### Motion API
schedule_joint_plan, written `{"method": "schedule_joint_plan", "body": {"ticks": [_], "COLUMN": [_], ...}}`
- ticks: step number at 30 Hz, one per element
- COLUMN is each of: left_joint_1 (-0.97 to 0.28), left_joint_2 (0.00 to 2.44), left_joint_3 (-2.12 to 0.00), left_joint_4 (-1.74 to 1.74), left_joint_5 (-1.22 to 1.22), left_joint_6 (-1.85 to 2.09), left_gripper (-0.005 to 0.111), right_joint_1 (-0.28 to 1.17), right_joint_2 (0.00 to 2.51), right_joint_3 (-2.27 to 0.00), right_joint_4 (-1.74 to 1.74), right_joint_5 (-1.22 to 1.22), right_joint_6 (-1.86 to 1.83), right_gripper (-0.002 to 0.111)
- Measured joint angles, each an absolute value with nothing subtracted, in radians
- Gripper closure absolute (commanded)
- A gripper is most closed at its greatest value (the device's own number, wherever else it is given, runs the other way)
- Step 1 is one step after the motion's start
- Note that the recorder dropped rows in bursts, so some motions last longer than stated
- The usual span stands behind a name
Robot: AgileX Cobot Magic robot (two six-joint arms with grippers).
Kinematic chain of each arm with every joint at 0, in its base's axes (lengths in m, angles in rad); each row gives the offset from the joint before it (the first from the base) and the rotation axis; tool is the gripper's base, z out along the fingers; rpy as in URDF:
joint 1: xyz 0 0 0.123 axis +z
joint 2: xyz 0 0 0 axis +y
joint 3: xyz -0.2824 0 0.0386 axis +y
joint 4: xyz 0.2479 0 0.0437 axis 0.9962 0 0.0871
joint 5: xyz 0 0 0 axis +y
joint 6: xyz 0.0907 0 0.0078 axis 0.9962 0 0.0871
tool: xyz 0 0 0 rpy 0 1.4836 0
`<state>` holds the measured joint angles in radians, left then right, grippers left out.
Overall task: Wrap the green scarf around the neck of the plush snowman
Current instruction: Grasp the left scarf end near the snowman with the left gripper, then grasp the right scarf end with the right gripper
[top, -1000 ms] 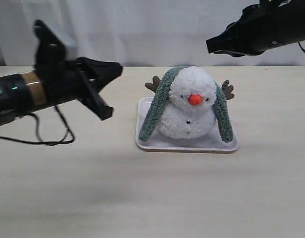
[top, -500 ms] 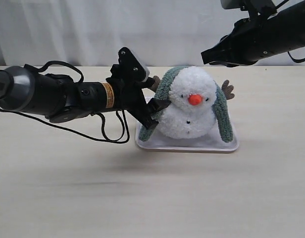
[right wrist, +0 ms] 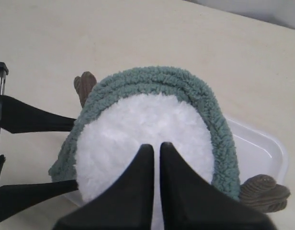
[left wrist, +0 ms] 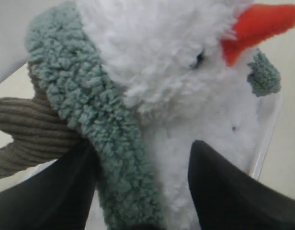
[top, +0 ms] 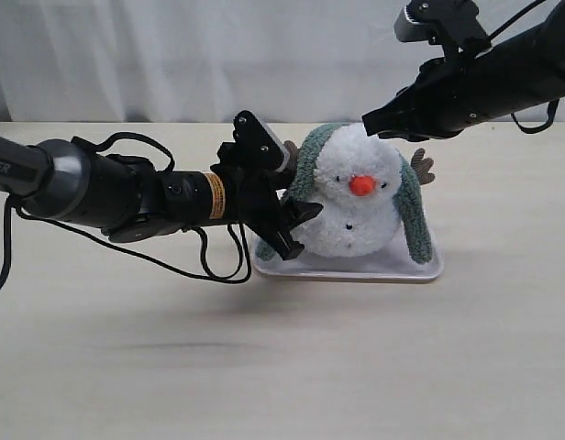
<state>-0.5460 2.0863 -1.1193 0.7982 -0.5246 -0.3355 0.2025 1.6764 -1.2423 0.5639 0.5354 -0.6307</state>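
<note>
Fuzzy green scarf [top: 413, 220] drapes over plush snowman [top: 348, 229]'s head.

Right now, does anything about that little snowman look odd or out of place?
Yes: the green scarf sits too high. It loops over the back of the plush snowman's head like a hood, with both ends hanging down its sides toward the white tray, rather than lying in the neck crease.

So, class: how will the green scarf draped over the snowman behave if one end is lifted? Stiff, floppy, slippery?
Probably floppy: the green scarf hangs limp over the plush snowman's head, both ends drooping toward the tray. Likely light: the soft head shows no squashing beneath it. Its fuzzy pile should catch on plush rather than slide.
</note>
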Motion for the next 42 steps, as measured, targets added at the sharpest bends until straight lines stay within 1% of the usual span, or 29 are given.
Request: {"method": "schedule_joint_plan", "body": {"ticks": [7,11,19,28,37,42], "left_joint_1": [-0.546,-0.546,-0.56,-0.597,-0.603,-0.603], "left_joint_2": [2.086,2.086,2.086,2.086,2.086,2.086], "left_joint_3": [-1.119,-1.119,-1.119,-1.119,-1.119,-1.119], "left_joint_4": [0.798,0.798,0.8,0.853,0.855,0.86], "left_joint_5": [-0.525,-0.537,-0.6,-0.605,-0.445,-0.418], "left_joint_6": [-0.335,-0.335,-0.335,-0.337,-0.364,-0.366], "left_gripper": [0.093,0.107,0.107,0.107,0.107,0.107], "right_joint_1": [0.202,0.202,0.202,0.202,0.202,0.202], "right_joint_2": [1.697,1.713,1.708,1.719,1.744,1.744], "right_joint_3": [-1.242,-1.242,-1.242,-1.242,-1.242,-1.242], "right_joint_4": [0.568,0.586,0.64,0.669,0.678,0.678], "right_joint_5": [0.51,0.51,0.507,0.495,0.5,0.5], "right_joint_6": [-0.634,-0.659,-0.732,-0.775,-0.779,-0.785], "right_gripper": [0.104,0.104,0.104,0.104,0.104,0.104]}}
